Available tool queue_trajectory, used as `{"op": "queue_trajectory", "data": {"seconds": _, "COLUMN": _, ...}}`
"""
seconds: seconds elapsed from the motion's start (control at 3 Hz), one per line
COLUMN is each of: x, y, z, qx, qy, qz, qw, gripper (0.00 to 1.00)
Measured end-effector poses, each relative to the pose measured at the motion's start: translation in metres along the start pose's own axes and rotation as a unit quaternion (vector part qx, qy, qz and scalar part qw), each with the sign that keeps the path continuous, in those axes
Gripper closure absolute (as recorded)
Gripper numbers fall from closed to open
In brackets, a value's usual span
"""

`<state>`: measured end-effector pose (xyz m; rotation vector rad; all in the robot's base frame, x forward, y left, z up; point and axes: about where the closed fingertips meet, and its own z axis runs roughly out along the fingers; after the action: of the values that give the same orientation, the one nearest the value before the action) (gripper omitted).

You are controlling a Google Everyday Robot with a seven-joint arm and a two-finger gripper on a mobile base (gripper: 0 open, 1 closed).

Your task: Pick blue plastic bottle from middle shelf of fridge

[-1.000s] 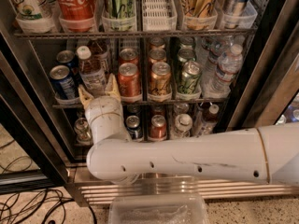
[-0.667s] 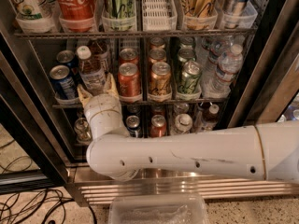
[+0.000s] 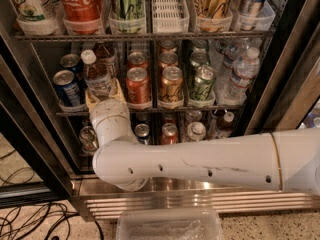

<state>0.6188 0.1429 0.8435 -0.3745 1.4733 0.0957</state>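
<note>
The blue plastic bottle (image 3: 96, 76), with a white cap and a pale label, stands at the left of the middle shelf (image 3: 165, 108) of the fridge (image 3: 280, 69). My gripper (image 3: 104, 95) is at the shelf's front rail, right at the bottle's base. Its cream fingers (image 3: 118, 90) stand apart on either side of the bottle's lower part, which they hide. The white arm (image 3: 200, 159) reaches in from the right, across the lower shelf.
A blue can (image 3: 67, 86) stands just left of the bottle and a red can (image 3: 137, 84) just right. Copper (image 3: 171, 84) and green (image 3: 202, 81) cans and clear water bottles (image 3: 242, 71) follow rightward. Tall cans fill the rack above (image 3: 80, 4). A clear plastic bin (image 3: 170, 224) and cables (image 3: 30, 219) lie on the floor.
My gripper has moved a little further in, so its fingers now flank the bottle's base. The bottle and cans have not moved.
</note>
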Motion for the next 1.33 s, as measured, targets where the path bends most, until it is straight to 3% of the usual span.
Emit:
{"op": "queue_trajectory", "data": {"seconds": 0.67, "x": 0.0006, "y": -0.0005, "z": 0.0019, "qx": -0.005, "qy": 0.003, "qz": 0.004, "qw": 1.0, "gripper": 0.99}}
{"op": "queue_trajectory", "data": {"seconds": 1.33, "x": -0.005, "y": 0.0, "z": 0.0006, "qx": -0.013, "qy": -0.005, "qz": 0.017, "qw": 0.9998, "gripper": 1.0}}
